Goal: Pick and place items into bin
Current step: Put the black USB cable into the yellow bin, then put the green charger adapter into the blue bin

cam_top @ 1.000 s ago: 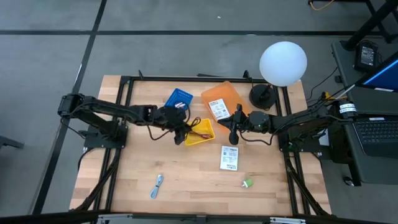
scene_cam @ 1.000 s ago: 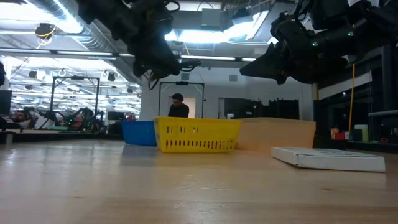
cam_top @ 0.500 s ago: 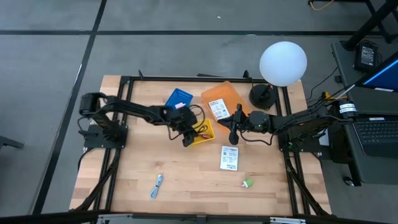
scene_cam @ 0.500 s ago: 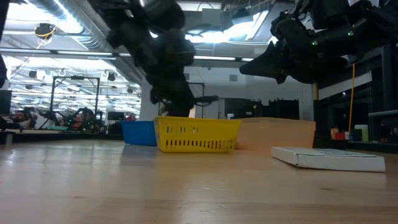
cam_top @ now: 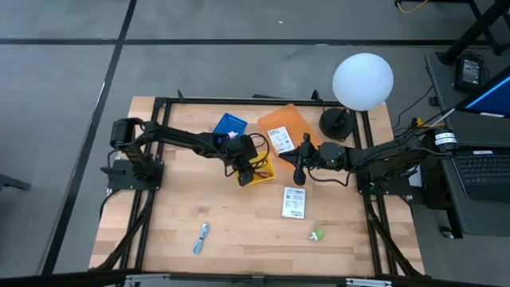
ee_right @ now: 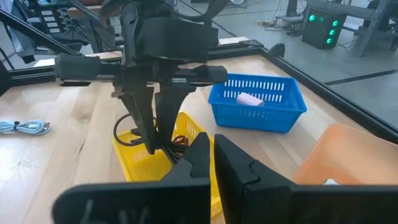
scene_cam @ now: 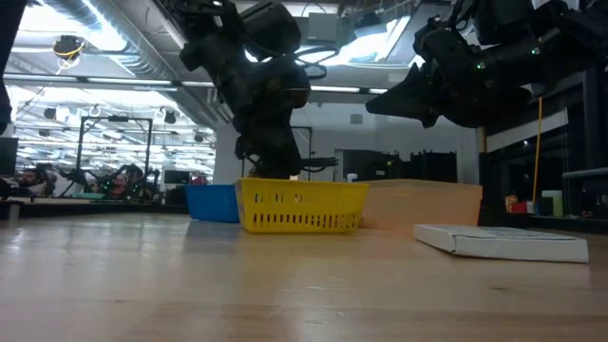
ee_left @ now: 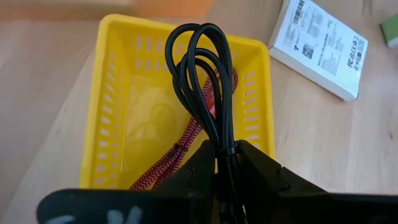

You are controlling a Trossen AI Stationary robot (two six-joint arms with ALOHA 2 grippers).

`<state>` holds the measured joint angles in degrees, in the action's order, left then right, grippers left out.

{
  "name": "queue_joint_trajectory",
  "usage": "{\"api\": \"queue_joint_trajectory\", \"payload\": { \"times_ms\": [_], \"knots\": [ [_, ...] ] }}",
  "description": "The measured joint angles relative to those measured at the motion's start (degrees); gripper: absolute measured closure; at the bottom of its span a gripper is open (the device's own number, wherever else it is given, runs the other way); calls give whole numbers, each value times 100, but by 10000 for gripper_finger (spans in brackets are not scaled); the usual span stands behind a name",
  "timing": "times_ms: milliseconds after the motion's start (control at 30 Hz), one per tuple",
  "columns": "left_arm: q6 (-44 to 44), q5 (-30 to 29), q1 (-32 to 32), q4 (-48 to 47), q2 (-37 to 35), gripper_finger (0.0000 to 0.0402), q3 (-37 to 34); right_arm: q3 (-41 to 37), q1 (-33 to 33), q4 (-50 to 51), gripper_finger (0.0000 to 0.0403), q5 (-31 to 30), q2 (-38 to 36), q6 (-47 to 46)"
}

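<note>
While the right tool (cam_top: 298,171) waits clenched and empty beside the orange tray (cam_top: 288,121), the left tool (ee_left: 225,163) grasps the looped black cord (ee_left: 205,81) directly above the yellow slotted plastic basket (ee_left: 115,118), loop lengthwise over the dark-red braided cord (ee_left: 186,140) inside.

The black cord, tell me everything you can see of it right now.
The black cord is a thin, glossy, rubbery-looking cable bundled into several long loops. The left end effector pinches the gathered end of the bundle between its dark fingers, so the loops hang out over the yellow basket. A dark-red braided cord lies in the basket right behind it; whether the two touch is unclear. It has not been let go.
</note>
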<state>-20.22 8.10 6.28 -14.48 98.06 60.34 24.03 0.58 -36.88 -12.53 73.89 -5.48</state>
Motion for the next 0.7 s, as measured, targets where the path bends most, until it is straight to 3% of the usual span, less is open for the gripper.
{"api": "queue_joint_trajectory", "payload": {
  "times_ms": [700],
  "knots": [
    [248, -19, 0, 8, -12, 288, 0, 0, 0, 0, 396, 0, 0, -2]
  ]
}}
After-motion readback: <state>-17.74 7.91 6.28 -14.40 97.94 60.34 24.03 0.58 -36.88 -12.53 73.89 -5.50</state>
